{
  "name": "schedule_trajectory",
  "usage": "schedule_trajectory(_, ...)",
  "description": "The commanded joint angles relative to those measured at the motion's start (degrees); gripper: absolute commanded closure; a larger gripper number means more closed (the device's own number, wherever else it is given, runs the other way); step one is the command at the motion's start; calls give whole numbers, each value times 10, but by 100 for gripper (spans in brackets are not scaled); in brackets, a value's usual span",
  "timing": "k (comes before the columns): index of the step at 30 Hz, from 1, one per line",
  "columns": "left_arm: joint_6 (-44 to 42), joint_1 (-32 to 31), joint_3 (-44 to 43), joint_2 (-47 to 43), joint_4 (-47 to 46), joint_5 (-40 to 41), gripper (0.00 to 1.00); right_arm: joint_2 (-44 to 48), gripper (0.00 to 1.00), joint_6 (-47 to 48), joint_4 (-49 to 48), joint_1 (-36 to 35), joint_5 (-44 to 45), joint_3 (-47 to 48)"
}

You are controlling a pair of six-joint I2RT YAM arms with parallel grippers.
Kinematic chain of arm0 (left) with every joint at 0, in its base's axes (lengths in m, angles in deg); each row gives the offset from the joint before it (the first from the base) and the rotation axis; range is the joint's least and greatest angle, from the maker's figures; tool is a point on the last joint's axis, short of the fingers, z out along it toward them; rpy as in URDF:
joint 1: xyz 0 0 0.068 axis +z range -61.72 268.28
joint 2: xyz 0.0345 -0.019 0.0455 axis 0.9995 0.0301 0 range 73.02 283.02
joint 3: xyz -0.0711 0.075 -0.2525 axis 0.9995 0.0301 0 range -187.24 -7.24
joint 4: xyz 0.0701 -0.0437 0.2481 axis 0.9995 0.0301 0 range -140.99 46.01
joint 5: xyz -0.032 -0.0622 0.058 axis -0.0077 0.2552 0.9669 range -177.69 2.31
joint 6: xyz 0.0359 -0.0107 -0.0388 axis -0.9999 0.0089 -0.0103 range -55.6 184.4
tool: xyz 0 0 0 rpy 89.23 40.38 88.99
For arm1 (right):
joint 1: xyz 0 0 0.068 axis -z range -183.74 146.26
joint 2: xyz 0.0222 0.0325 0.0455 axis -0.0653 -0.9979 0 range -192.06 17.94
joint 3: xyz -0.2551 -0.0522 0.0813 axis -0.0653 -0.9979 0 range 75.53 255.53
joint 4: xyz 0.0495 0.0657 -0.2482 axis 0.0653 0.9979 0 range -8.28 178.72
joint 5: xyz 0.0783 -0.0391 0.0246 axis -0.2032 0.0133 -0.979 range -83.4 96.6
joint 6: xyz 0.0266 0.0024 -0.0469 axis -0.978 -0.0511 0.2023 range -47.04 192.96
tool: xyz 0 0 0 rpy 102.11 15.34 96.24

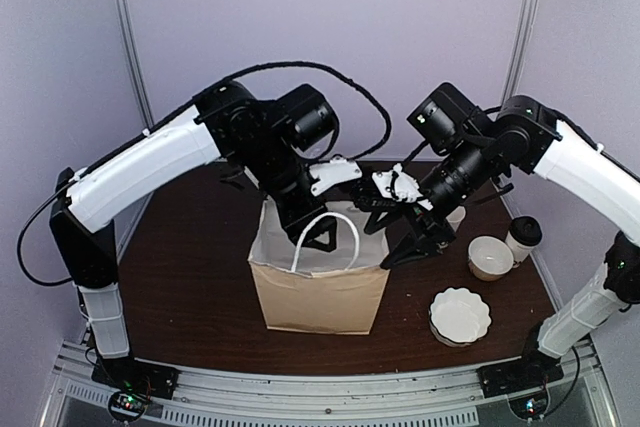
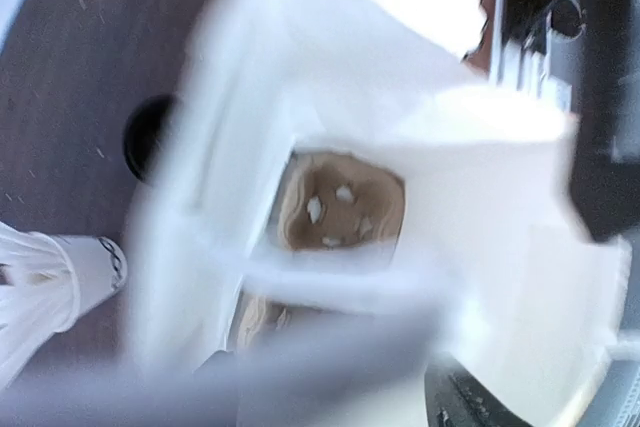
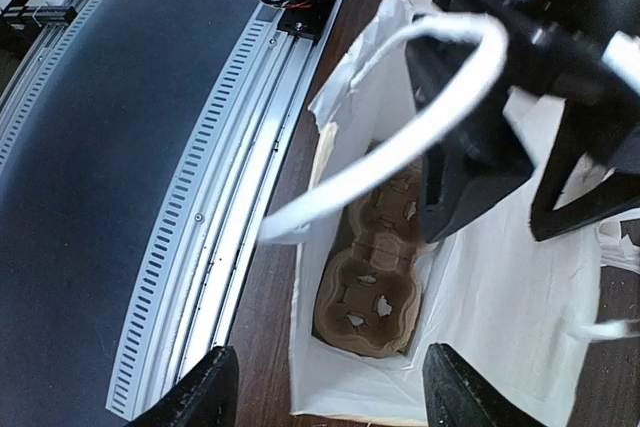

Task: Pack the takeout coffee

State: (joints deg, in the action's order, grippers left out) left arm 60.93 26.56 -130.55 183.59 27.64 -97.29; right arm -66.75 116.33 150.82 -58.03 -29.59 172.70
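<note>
As we look down:
Left gripper (image 1: 325,242): released, at bag (image 1: 320,299) mouth
Right gripper (image 3: 330,392): released, empty
Takeout coffee (image 1: 522,237): frame right, on table (image 1: 200,282)

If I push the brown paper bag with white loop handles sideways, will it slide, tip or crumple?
Probably slide or tip easily: the brown paper bag shows only a moulded cardboard cup carrier inside, so it looks light. Its thin walls lean and crease, so expect buckling. The white loop handle looks stiff.

Scalloped white dish (image 1: 460,315) just beside lidless white cup (image 1: 489,256).
</note>
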Motion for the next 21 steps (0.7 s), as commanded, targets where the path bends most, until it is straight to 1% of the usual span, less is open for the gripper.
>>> schedule_trajectory(1,3,-2,-75,-43,10,-23,32,28,33,21,48,0,-20,28)
schedule_trajectory(5,5,2,-94,-51,6,-29,31,35,33,12,39,0,-18,24)
schedule_trajectory(8,6,4,-89,-59,-4,-34,31,28,33,-3,19,0,-6,21)
schedule_trajectory(10,-1,4,-91,-61,-6,-49,32,22,33,-25,-2,0,13,21)
schedule_trajectory(13,-16,4,-103,-73,4,-46,33,17,33,-50,-28,-1,19,22)
schedule_trajectory(15,-37,4,-80,-96,-10,-27,31,12,33,-55,-33,-9,12,23)
schedule_trajectory(18,-83,4,-14,-127,-71,27,26,1,33,-56,-36,-28,30,29)
schedule_trajectory(19,-96,7,0,-127,-83,53,25,-4,33,-58,-39,-32,38,31)
schedule_trajectory(21,-117,16,5,-107,-87,79,24,-10,33,-57,-38,-33,35,38)
